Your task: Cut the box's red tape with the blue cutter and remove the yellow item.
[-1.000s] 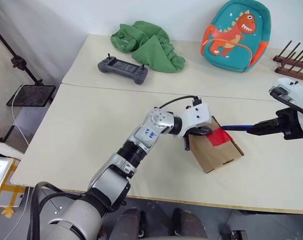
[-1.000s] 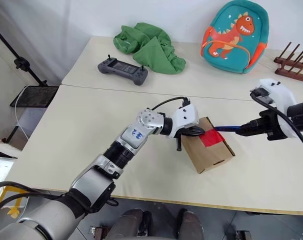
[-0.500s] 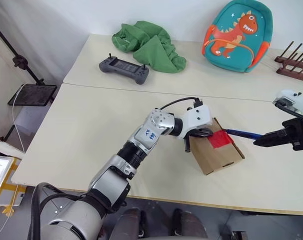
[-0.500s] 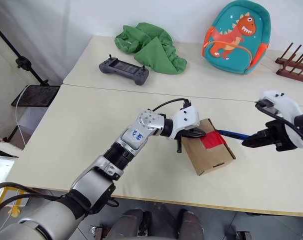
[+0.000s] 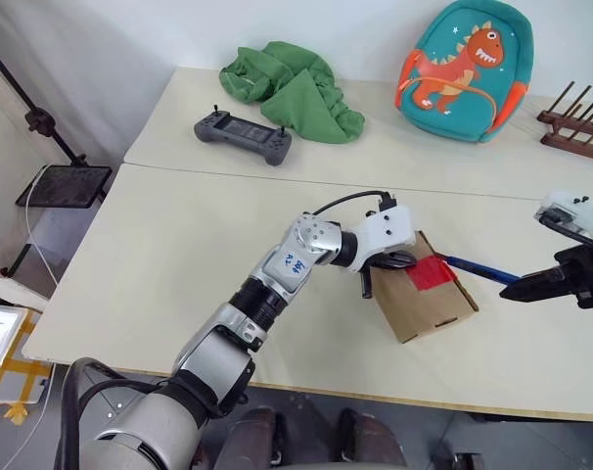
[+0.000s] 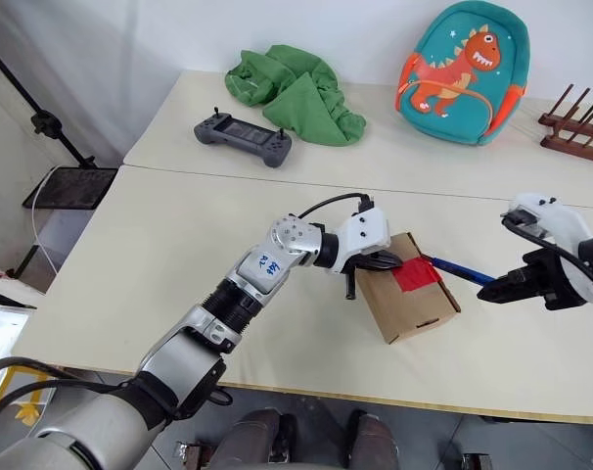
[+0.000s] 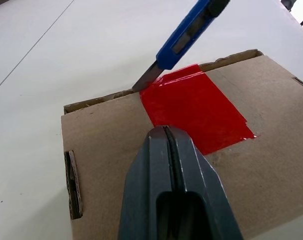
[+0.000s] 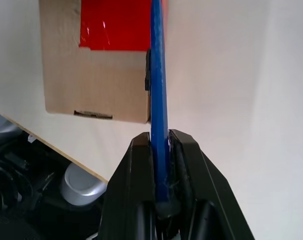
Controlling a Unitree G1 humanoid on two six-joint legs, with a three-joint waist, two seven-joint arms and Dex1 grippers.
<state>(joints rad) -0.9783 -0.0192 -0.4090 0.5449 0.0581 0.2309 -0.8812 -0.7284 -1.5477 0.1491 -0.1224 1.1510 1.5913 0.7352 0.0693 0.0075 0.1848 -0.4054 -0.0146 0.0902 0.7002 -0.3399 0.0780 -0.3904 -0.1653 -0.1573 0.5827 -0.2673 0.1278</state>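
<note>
Now the blue cutter [image 5: 478,267] has drawn back along the red tape [image 5: 431,271].

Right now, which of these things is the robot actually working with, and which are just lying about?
In use:
- box
- red tape
- blue cutter, gripped in the right tool
- left tool, shut, pressing on the box

Lying about:
- green cloth
- grey controller
- dinosaur backpack
- wooden rack
</note>
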